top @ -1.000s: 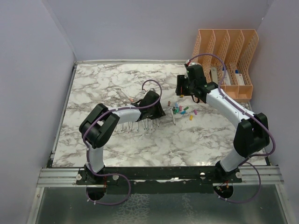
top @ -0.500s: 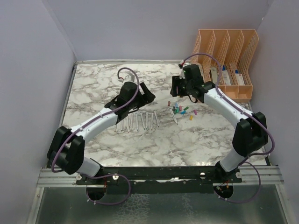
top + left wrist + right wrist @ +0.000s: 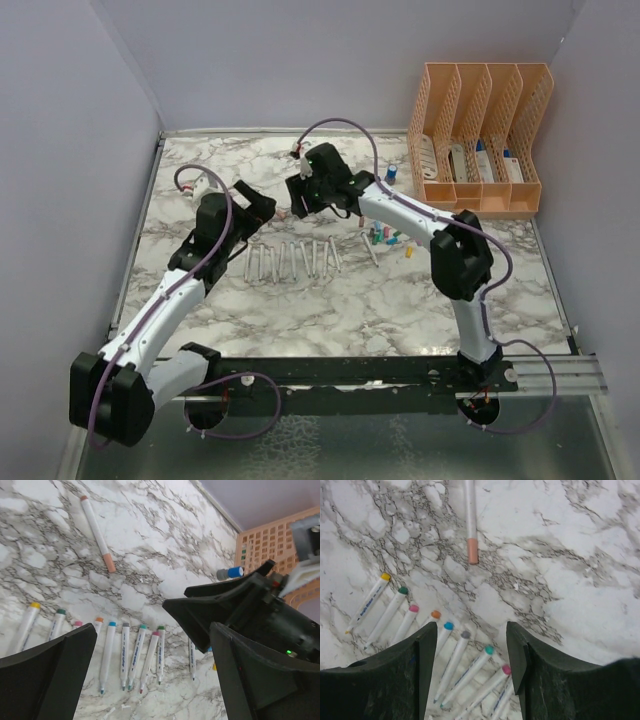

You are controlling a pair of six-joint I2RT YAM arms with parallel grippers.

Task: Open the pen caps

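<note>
Pen caps (image 3: 386, 237) clustered near pen row (image 3: 295, 260)

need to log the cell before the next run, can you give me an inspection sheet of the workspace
surface: marble table, no spill seen
job's things: row of pens lying uncapped; loose caps heaped to their right; one pen lying apart, peach cap seemingly on
clutter: small blue-topped item; orange file rack with items inside
tools: left tool open, empty; right tool open, empty, over the pens
cables: purple cables loop above both arms, none on the pens
surroundings: plain walls on three sides; metal rail at near edge
</note>
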